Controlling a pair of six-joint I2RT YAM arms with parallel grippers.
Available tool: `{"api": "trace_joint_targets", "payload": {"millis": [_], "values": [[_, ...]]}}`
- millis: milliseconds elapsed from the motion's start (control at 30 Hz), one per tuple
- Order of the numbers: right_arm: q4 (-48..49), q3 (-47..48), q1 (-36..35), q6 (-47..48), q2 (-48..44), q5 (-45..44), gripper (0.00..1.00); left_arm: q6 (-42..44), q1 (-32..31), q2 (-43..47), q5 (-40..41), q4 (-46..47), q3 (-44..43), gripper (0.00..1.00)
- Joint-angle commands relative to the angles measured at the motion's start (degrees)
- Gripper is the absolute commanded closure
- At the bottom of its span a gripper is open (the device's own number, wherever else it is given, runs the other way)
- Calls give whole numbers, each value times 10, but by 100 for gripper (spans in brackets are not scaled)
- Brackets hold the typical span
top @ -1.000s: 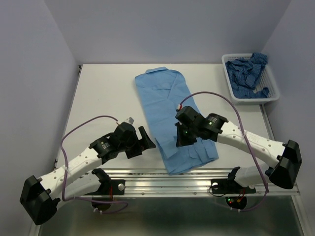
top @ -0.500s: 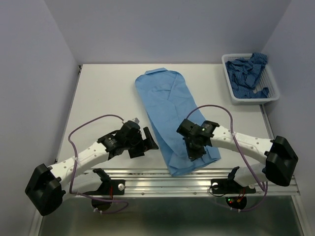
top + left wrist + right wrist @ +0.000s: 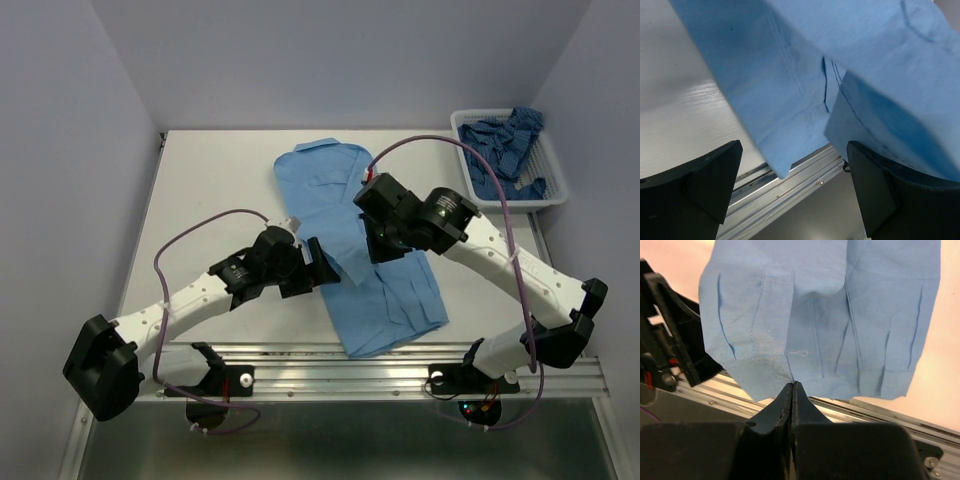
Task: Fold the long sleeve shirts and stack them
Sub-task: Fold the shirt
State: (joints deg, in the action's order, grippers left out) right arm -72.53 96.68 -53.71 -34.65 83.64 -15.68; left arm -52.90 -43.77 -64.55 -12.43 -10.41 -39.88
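Note:
The plain light blue shirt (image 3: 325,190) lies lengthwise on the table's middle, collar at the far end. My right gripper (image 3: 373,243) is raised above it and shut on a sleeve's cuff, with a flap of cloth (image 3: 345,255) lifted off the table. The sleeve's cuff hangs in front of the shut jaws. My left gripper (image 3: 322,268) is open at the shirt's left edge; the cloth (image 3: 790,75) hangs beyond its wide-apart jaws (image 3: 795,200). The darker patterned shirt (image 3: 505,145) lies crumpled in the basket.
The white mesh basket (image 3: 555,190) stands at the back right corner. An aluminium rail (image 3: 400,360) runs along the table's near edge, just under the shirt's bottom. My left arm (image 3: 670,340) shows at the left of the right wrist view.
My right gripper has risen and moved toward the back, lifting a flap of the light blue shirt. My left gripper has moved right to the shirt's left edge.

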Motion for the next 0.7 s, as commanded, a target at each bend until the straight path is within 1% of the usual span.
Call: {"api": "trace_joint_targets", "payload": {"millis": [0, 33, 67, 167, 200, 300, 367, 400, 433, 467, 500, 533, 600, 667], "values": [[-72, -10, -4, 23, 8, 9, 99, 21, 1, 9, -8, 13, -20, 1], [-72, -31, -4, 20, 7, 16, 99, 19, 1, 12, -7, 11, -17, 1], [-72, -89, -4, 17, 5, 19, 99, 17, 1, 21, -5, 4, -8, 1], [-72, -195, -4, -11, -15, 12, 99, 6, 1, 44, -2, -8, 13, 1], [-71, -254, -4, -15, -17, 14, 99, 3, 1, 51, 1, -19, 29, 1], [-70, -331, -10, -24, -17, 14, 99, -14, 2, 78, 4, -29, 61, 1], [-61, -356, -10, -23, -15, 13, 99, -25, 2, 90, 3, -29, 78, 1], [-38, -365, -10, -21, -15, 18, 99, -27, 3, 92, 3, -27, 81, 1], [-18, -384, -10, -16, -15, 41, 97, -30, 3, 92, 3, -25, 84, 1], [30, -394, -10, -14, -15, 56, 92, -33, 3, 91, 3, -23, 86, 1], [58, -402, -10, -12, -16, 72, 86, -33, 3, 88, 3, -18, 86, 1], [83, -413, -10, -15, -18, 106, 85, -35, 3, 82, 2, -15, 86, 1], [157, -420, -10, -21, -29, 131, 84, -34, 3, 73, 2, -6, 81, 1], [187, -418, -10, -25, -39, 152, 84, -34, 3, 58, 2, 7, 74, 1]]}}
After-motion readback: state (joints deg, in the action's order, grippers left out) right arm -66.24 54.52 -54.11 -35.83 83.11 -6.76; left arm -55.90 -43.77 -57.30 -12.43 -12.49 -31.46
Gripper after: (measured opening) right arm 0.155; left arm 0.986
